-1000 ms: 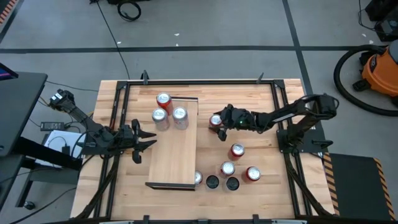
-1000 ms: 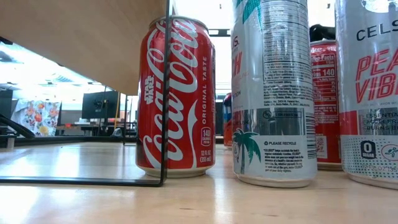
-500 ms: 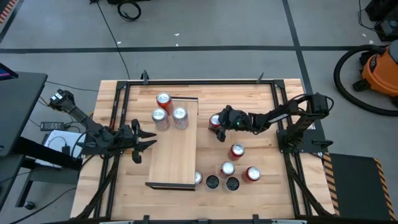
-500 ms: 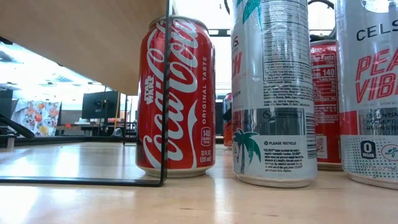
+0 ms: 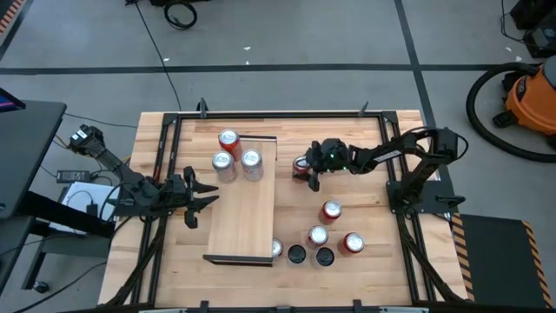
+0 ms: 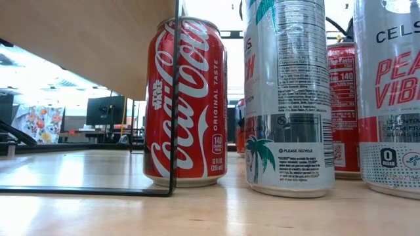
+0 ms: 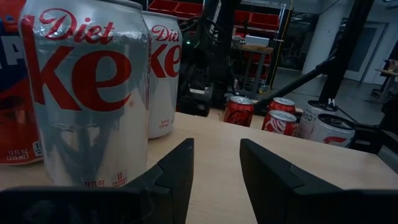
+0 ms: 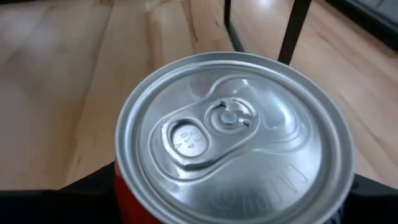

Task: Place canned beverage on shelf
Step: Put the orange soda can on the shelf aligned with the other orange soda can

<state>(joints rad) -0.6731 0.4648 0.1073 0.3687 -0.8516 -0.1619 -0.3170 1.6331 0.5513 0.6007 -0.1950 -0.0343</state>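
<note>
The shelf [image 5: 241, 204] is a long pale board on a black wire frame, left of the table's centre. A red can [image 5: 228, 139] and two silver Diet Coke cans [image 5: 223, 163] [image 5: 251, 160] stand on its far end. My right gripper [image 5: 306, 170] is shut on a red can [image 5: 300, 163] just right of the shelf; the can's silver top [image 8: 233, 140] fills the right wrist view. My left gripper [image 5: 201, 198] is open and empty at the shelf's left edge, its fingers [image 7: 177, 177] pointing across the board toward the Diet Coke cans [image 7: 87, 93]. My right gripper pinches the red can between its two fingers, one on each side of the can's wall [image 8: 121, 190] just below the top rim. The fingers [image 8: 81, 190] slant down from above and from the table's right. The can stands upright; whether its base is on the table, I cannot tell.
Several more cans stand at the near right of the table: red ones [image 5: 331, 210] [image 5: 353, 243] and dark-topped ones [image 5: 297, 255]. In the low view a Coca-Cola can [image 6: 186, 101] and a tall silver can [image 6: 287, 98] stand beside the shelf's wire leg [image 6: 176, 98].
My right gripper has tipped: its wrist has risen and come over the red can from the right, so it now points more steeply down. The can stays about where it was, beside the shelf.
</note>
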